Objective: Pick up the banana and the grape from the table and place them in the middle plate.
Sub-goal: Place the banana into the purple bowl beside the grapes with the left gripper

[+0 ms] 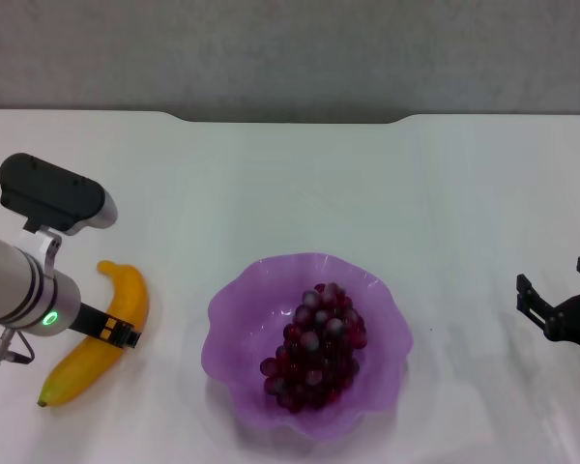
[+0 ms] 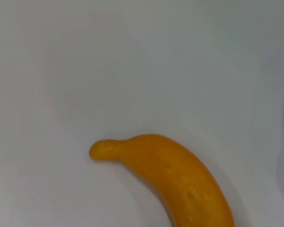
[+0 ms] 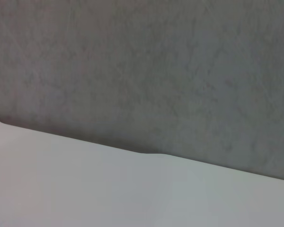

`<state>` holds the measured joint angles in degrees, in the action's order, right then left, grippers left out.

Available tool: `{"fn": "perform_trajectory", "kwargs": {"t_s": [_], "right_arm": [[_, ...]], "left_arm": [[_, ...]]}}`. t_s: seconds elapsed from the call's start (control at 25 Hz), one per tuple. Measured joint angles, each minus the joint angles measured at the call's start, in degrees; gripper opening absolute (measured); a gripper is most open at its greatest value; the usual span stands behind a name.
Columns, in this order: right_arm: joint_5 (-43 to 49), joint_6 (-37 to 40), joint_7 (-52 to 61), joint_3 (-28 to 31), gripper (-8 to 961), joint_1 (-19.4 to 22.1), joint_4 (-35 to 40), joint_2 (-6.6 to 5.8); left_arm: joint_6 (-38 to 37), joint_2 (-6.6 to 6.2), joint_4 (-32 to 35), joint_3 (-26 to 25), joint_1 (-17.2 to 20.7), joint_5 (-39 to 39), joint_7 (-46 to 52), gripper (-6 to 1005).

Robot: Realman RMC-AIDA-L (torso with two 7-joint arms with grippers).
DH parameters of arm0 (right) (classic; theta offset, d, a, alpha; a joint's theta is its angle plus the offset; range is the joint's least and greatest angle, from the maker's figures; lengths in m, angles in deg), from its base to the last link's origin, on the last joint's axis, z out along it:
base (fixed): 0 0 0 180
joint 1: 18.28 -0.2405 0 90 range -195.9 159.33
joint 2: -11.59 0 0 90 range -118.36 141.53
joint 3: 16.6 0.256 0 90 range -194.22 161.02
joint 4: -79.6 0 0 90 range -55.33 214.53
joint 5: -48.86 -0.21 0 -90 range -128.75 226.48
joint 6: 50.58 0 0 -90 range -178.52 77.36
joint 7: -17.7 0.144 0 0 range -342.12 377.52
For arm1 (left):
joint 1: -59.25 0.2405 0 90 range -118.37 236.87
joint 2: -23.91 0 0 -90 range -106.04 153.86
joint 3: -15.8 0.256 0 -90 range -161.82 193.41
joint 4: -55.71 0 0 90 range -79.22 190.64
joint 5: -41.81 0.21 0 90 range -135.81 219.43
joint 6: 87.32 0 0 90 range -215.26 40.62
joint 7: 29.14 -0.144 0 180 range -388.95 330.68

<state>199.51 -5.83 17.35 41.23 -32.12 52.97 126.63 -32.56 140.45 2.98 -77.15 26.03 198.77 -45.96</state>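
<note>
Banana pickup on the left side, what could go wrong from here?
1. The left gripper sits across the middle of the banana, which is smooth and curved; it might slip or swing as it rises.
2. The grapes already fill the centre of the plate, so the banana may land on them, or roll onto the wavy rim and off.
3. The right gripper waits beside the plate, likely clear.

Left claw [image 1: 116, 329] across banana [image 1: 101, 338] middle. Bare tabletop [image 1: 300, 184] beyond and toward plate [image 1: 234, 302]; scalloped rim next obstacle, grapes [image 1: 314, 348] filling centre.
</note>
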Motion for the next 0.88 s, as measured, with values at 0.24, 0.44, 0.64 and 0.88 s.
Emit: {"fn": "perform_trajectory", "kwargs": {"t_s": [0.24, 0.44, 0.64, 0.88], "right_arm": [[0.0, 0.1, 0.0, 0.0, 877, 0.2, 0.0, 0.0], [0.0, 0.0, 0.0, 0.0, 877, 0.3, 0.2, 0.0], [-0.2, -0.2, 0.0, 0.0, 877, 0.3, 0.7, 0.0], [-0.1, -0.3, 0.0, 0.0, 877, 0.0, 0.7, 0.0]], "left_arm": [[0.1, 0.0, -1.1, -0.1, 0.3, 0.0, 0.2, 509], [-0.6, 0.37, -15.5, -1.7, 8.6, -2.6, -0.2, 500], [-7.7, 0.33, -28.7, -1.4, 18.9, -20.0, -9.2, 505], [-3.1, 0.37, -30.4, -0.6, 21.4, -39.9, -20.9, 510]]}}
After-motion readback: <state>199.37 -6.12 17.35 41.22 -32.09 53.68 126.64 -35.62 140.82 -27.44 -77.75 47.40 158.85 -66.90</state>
